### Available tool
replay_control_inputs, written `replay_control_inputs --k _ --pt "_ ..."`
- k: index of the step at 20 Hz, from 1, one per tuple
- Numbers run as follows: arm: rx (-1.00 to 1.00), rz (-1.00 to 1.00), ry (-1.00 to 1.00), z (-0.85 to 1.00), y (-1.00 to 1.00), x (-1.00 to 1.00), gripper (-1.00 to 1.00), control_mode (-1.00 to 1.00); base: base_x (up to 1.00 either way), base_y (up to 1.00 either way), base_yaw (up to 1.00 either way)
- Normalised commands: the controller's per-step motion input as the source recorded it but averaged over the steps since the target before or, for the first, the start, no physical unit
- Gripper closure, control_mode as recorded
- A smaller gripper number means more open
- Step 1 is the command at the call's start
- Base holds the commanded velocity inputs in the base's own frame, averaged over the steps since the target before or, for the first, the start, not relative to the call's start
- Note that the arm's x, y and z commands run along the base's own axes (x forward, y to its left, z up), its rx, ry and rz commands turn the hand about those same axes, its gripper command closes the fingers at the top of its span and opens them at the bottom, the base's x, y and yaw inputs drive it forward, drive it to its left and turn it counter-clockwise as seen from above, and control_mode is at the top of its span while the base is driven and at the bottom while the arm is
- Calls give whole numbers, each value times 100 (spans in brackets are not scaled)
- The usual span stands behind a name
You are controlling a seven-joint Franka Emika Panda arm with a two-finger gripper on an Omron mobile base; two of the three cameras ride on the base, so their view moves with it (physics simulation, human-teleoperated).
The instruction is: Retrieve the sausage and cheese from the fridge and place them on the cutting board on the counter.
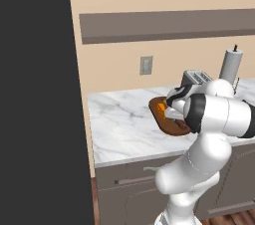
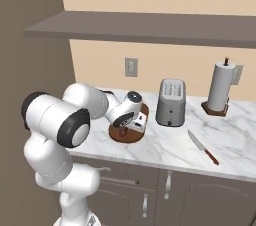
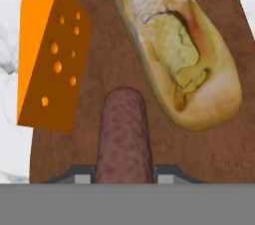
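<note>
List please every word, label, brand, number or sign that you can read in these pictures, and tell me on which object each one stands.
None: no readable text in any view.
The toaster, the paper towel roll and the wall outlet carry no marking.
The cheese, the sausage in the pincer and the cutting board are plain too.

Beige wall (image 2: 150, 55), brown shelf (image 2: 150, 25)
</note>
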Motion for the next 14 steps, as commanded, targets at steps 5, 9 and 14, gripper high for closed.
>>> replay_control_inputs --k 5,9,14 --pt "0 0 0 0 0 9 100 -100 0 0 0" --pt "0 0 -2 0 0 4 100 -100 0 0 0" --pt "0 0 0 -2 0 0 -100 -100 0 0 0"
